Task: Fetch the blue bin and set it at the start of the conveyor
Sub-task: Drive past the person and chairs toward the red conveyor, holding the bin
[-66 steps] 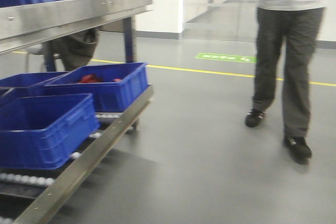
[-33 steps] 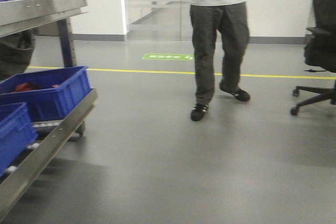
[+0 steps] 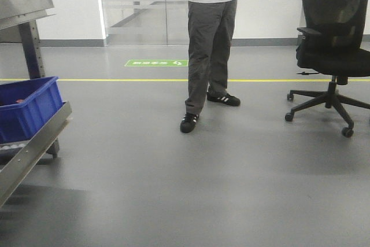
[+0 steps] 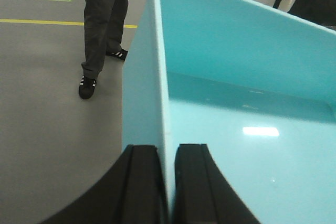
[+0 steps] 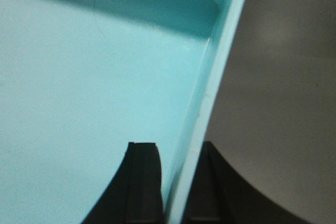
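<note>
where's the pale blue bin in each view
Front: not in it; only a dark blue bin at left.
Left wrist: bin fills the right, left hand clamped on its wall.
Right wrist: bin fills the left, right hand clamped on its wall.
Shared: the person, in front and left wrist.

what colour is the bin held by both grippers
Pale turquoise-blue, plain with no pattern. The bin shows best in the left wrist view.
</note>
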Available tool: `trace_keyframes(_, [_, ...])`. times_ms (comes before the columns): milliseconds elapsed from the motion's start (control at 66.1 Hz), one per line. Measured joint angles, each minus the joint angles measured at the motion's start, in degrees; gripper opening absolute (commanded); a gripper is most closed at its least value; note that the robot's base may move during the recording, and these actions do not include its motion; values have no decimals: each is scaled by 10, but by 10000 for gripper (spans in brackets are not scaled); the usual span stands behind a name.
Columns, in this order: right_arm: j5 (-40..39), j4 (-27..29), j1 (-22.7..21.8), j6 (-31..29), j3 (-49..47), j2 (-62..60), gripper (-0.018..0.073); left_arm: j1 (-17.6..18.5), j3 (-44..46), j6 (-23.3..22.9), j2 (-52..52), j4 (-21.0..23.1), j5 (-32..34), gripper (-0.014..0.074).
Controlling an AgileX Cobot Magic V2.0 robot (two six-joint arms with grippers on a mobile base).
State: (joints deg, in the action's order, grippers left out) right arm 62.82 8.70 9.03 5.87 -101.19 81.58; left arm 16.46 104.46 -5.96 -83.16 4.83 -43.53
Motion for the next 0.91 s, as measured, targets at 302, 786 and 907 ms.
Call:
trace_keyframes(302, [0, 0, 0, 0, 0, -1, -153, 0, 0, 0, 0, 0, 0, -111])
trace_keyframes(786, [1, 0, 0, 0, 0, -1, -153, 0, 0, 0, 0, 0, 1, -111])
trace_keyframes(907, [1, 0, 0, 0, 0, -1, -153, 0, 0, 0, 0, 0, 1, -111])
